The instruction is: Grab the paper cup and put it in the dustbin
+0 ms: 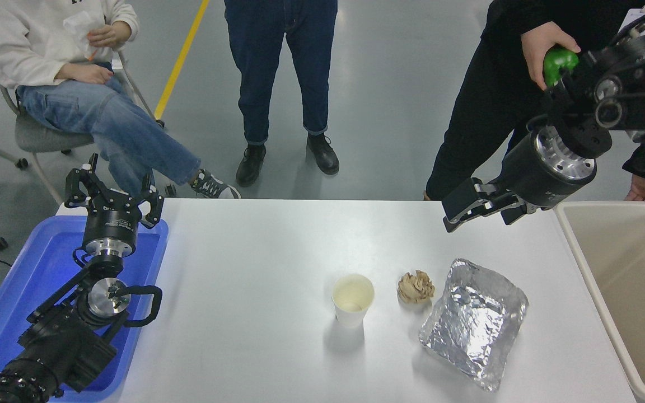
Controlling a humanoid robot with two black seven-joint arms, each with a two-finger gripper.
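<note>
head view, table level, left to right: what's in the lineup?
left gripper over the blue tray → paper cup → crumpled paper ball → foil tray → dustbin. The right gripper hangs above the table's far edge.

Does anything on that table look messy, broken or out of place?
Nothing is spilled. The paper cup stands upright. Beside it lie a crumpled paper ball and a crinkled, misshapen foil tray, which look like rubbish.

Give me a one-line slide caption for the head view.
Right gripper hangs open over the table's far edge, paper cup upright and untouched, dustbin waiting at right.
</note>
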